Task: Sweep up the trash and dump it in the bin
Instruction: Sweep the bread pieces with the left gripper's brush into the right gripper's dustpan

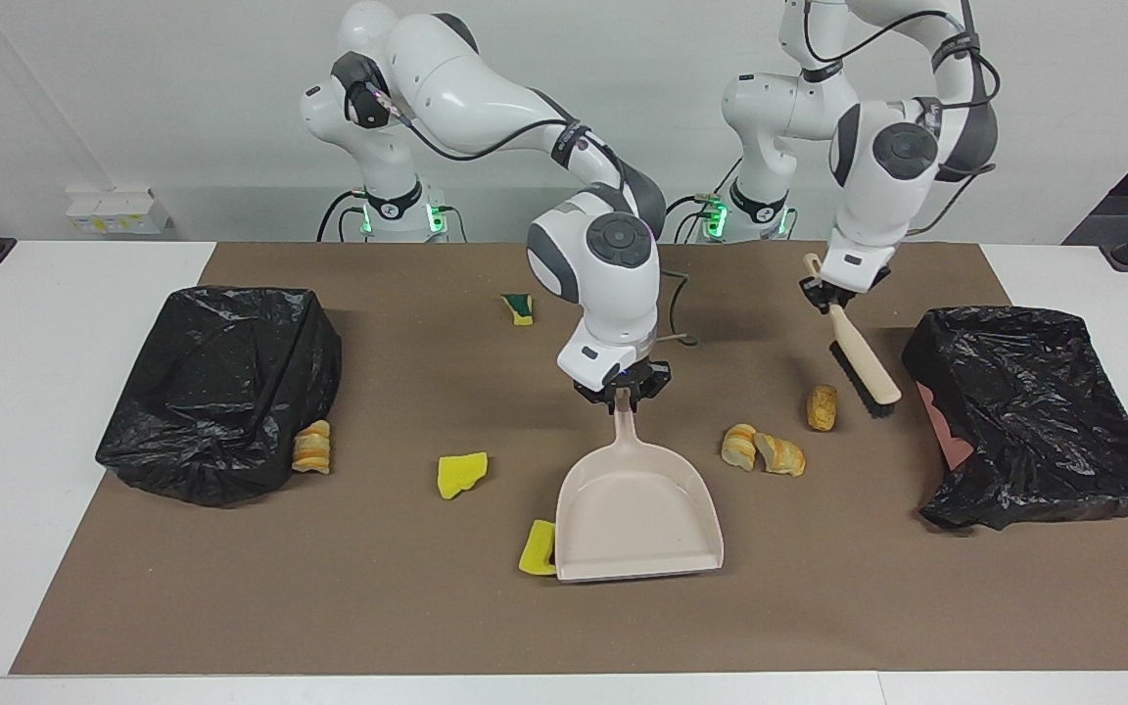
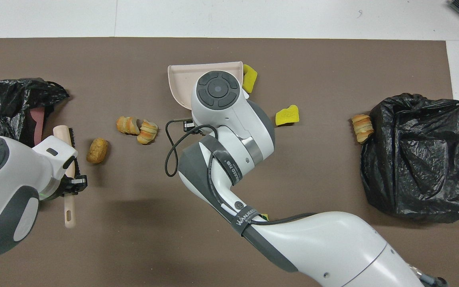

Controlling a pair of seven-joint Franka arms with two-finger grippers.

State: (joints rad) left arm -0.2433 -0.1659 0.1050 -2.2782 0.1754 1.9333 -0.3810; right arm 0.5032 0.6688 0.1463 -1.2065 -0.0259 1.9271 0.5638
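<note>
My right gripper (image 1: 623, 397) is shut on the handle of a pale pink dustpan (image 1: 637, 509), which lies mid-table with its open lip away from the robots; it also shows in the overhead view (image 2: 181, 83). A yellow sponge scrap (image 1: 538, 548) touches its corner. My left gripper (image 1: 828, 294) is shut on a wooden brush (image 1: 863, 362), tilted, with its bristles low beside a bread chunk (image 1: 822, 407). Two more bread chunks (image 1: 760, 450) lie between that chunk and the dustpan. Another yellow scrap (image 1: 461, 474), a green-backed scrap (image 1: 519, 308) and a bread piece (image 1: 312, 446) lie toward the right arm's end.
A bin lined with a black bag (image 1: 221, 392) stands at the right arm's end of the brown mat, the bread piece against it. A second black-bagged bin (image 1: 1034, 411) stands at the left arm's end, close to the brush.
</note>
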